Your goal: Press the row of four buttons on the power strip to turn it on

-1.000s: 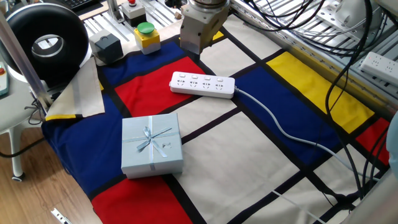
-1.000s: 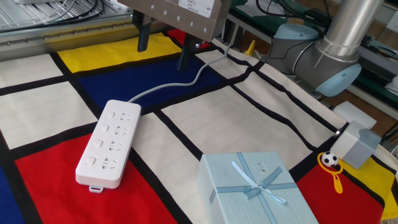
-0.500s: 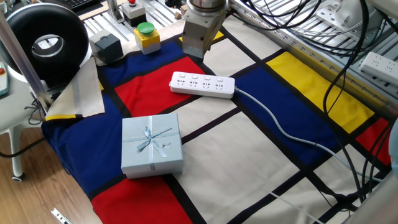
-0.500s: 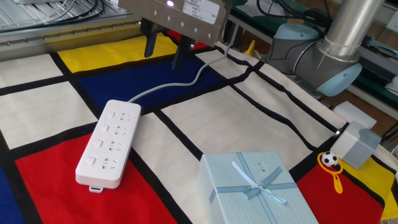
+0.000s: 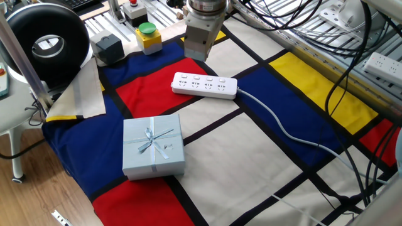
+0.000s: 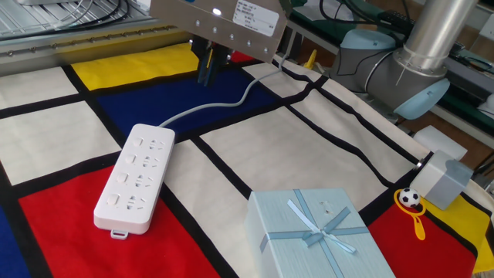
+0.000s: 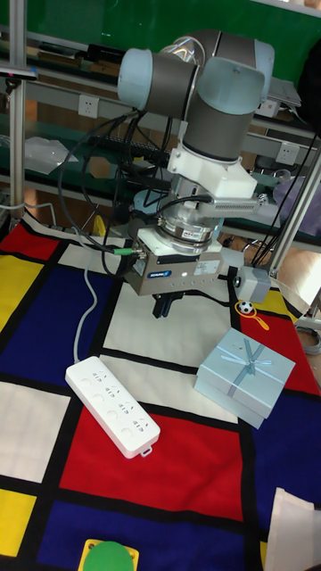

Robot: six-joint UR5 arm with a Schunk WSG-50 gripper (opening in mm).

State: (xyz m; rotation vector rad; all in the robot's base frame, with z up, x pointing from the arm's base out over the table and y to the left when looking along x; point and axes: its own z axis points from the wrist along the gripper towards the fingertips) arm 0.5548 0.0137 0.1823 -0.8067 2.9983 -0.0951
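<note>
strip (image 6: pixel 134 179) lies flat on the cloth (image 6: pixel 309 147), near its middle | cable (image 6: pixel 224 103) runs from the strip's far end off across the cloth | gripper (image 6: pixel 211 68) hangs above the cloth, apart from the strip | gift box (image 5: pixel 152 146) on the cloth, near the strip's long side

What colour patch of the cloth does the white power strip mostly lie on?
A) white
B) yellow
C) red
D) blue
C: the power strip lies mostly on a red patch of the checked cloth, as the tall fixed view also shows, with its cable running off over the blue patch.
</note>
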